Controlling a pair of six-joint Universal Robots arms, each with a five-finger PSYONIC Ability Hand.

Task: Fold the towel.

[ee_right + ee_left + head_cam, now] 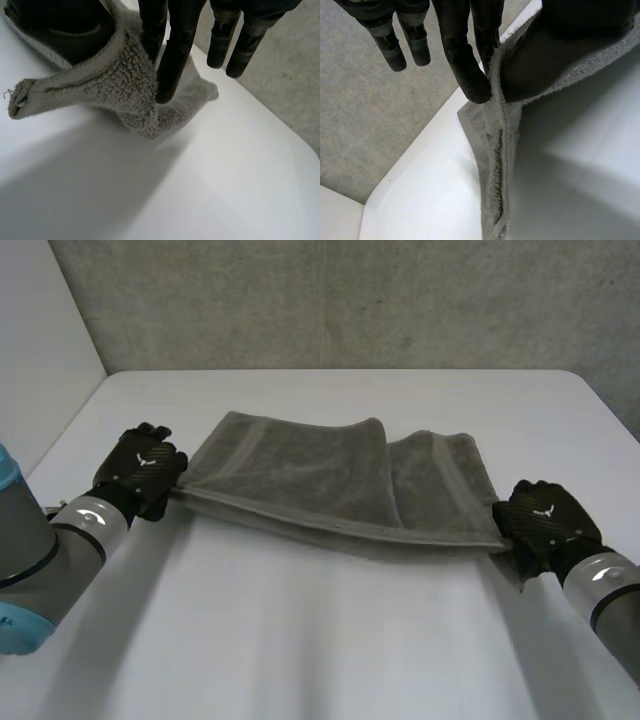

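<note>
A grey towel (330,480) hangs stretched between my two hands, its near edge lifted off the white table (300,640) and its far part sagging back onto it. My left hand (145,470) is shut on the towel's left near corner. In the left wrist view the towel's hem (495,150) is pinched between that hand's fingers (465,65) and thumb. My right hand (545,520) is shut on the right near corner. The right wrist view shows the cloth (115,85) bunched between its fingers (175,55) and thumb.
A grey wall (350,300) rises behind the table's far edge. A white panel (40,350) stands at the left. The table's rounded far corners sit close beyond each hand.
</note>
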